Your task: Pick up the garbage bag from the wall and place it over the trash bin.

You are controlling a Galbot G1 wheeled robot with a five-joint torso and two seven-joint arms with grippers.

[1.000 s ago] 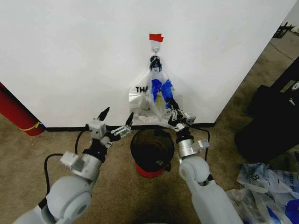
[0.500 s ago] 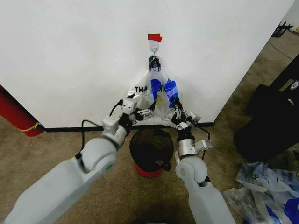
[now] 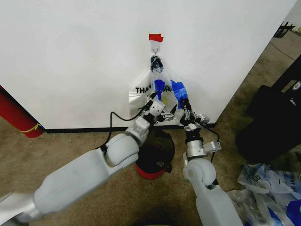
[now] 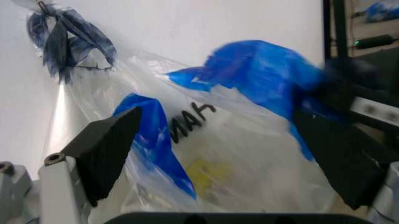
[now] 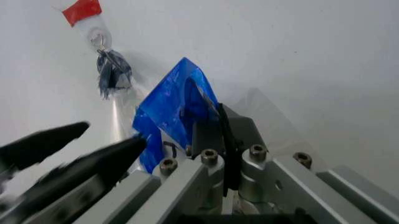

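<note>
- Left gripper [image 3: 162, 112]: jaws spread wide, empty, set against the lower body of the garbage bag [image 3: 165, 96].
- Garbage bag: hung by its dark knotted handles on the hook [image 3: 155, 48] of the wall [image 3: 70, 56], above the trash bin [image 3: 157, 153]. Film judged light, limp, slippery, easily torn; best pinched at a gathered fold or by the handles.
- Right gripper [image 3: 187, 109]: pressed shut on the bag's blue-patched edge.

red cylinder [image 3: 14, 114] far left by baseboard | plastic bag heap [image 3: 270, 190] btm right | carpet [image 3: 56, 150]
</note>
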